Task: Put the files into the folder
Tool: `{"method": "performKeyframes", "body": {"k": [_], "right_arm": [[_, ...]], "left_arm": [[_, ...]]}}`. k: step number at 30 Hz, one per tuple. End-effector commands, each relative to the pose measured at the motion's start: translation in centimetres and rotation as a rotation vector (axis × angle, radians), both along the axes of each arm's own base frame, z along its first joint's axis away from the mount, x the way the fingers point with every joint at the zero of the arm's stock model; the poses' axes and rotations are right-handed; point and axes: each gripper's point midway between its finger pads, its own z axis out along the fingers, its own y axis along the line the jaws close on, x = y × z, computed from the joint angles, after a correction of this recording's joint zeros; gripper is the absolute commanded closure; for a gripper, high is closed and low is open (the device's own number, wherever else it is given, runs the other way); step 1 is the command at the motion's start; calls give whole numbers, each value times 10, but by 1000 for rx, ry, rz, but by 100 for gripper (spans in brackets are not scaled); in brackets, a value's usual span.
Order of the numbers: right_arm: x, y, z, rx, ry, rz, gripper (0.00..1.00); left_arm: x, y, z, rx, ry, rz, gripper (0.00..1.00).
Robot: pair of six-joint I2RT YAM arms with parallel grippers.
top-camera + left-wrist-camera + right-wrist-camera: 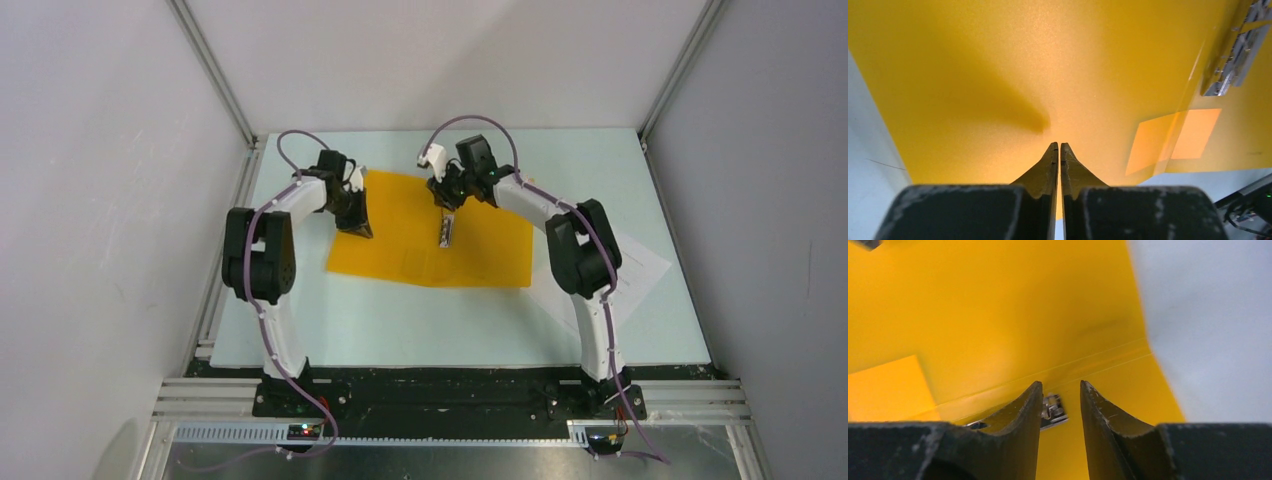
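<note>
Left gripper [1058, 146] clenched on the folder [400, 252] at its left edge, centre-left of the top view; right gripper [1061, 385], jaws parted and empty, hung over the metal clip [1053, 411] mid-folder; the files [645, 262] lay white at centre right, just beside the folder, under the right arm [580, 250].

- From above, even, diffuse light falls on the folder [400, 225]. It shows saturated orange-yellow with no glare, and only short, soft shadows lie on it under the arms.
- Around the folder the table [400, 330] looks pale and slightly washed out, and the picture is a little soft.
- In the left wrist view a dark, soft-edged shadow streaks the folder just ahead of the left gripper [1058, 146].
- In the right wrist view the folder is smeared and out of focus, as is the grey beyond its right edge. The right gripper [1061, 386] is sharper.
</note>
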Motion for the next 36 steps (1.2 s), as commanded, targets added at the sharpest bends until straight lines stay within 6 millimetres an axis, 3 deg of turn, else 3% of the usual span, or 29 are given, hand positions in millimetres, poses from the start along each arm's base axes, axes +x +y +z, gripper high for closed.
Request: {"method": "performKeyframes", "body": {"k": [1, 7, 12, 13, 14, 16, 18, 19, 20, 21, 22, 23, 29, 32, 34, 36], "right_arm": [[48, -1, 17, 35, -70, -69, 62], [92, 2, 8, 21, -65, -192, 61], [112, -12, 44, 58, -95, -297, 57], [112, -16, 61, 80, -102, -314, 57], [110, -19, 69, 88, -94, -323, 56], [103, -34, 103, 132, -96, -368, 53], [91, -57, 132, 158, -102, -432, 46], [78, -76, 149, 169, -106, -485, 44], [66, -87, 178, 202, -138, -508, 38], [56, -107, 160, 183, -86, -568, 34], [42, -121, 186, 216, -110, -598, 29], [31, -143, 162, 195, -42, -670, 24], [-53, -268, 117, 177, 195, -1055, 12], [-97, -329, 85, 183, 357, -1260, 10], [-126, -358, 68, 179, 463, -1358, 8], [-152, -381, 55, 165, 546, -1425, 7]], "left_arm": [[1, 3, -6, 56, -26, -55, 93], [2, -6, 0, 64, -50, -104, 94], [7, -15, 16, 54, -98, -135, 94], [9, -17, 20, 52, -111, -137, 94], [10, -18, 26, 44, -125, -140, 94], [14, -21, 43, 27, -167, -146, 92], [17, -27, 64, -5, -215, -161, 82], [19, -29, 77, -20, -246, -167, 71], [19, -33, 84, -47, -258, -179, 66], [20, -38, 97, -71, -287, -191, 57], [22, -40, 102, -81, -299, -197, 54], [24, -44, 113, -98, -323, -207, 48], [35, -75, 158, -171, -433, -286, 35], [41, -109, 190, -209, -533, -383, 30], [39, -135, 213, -240, -602, -456, 25], [35, -165, 221, -283, -635, -514, 21]]}}
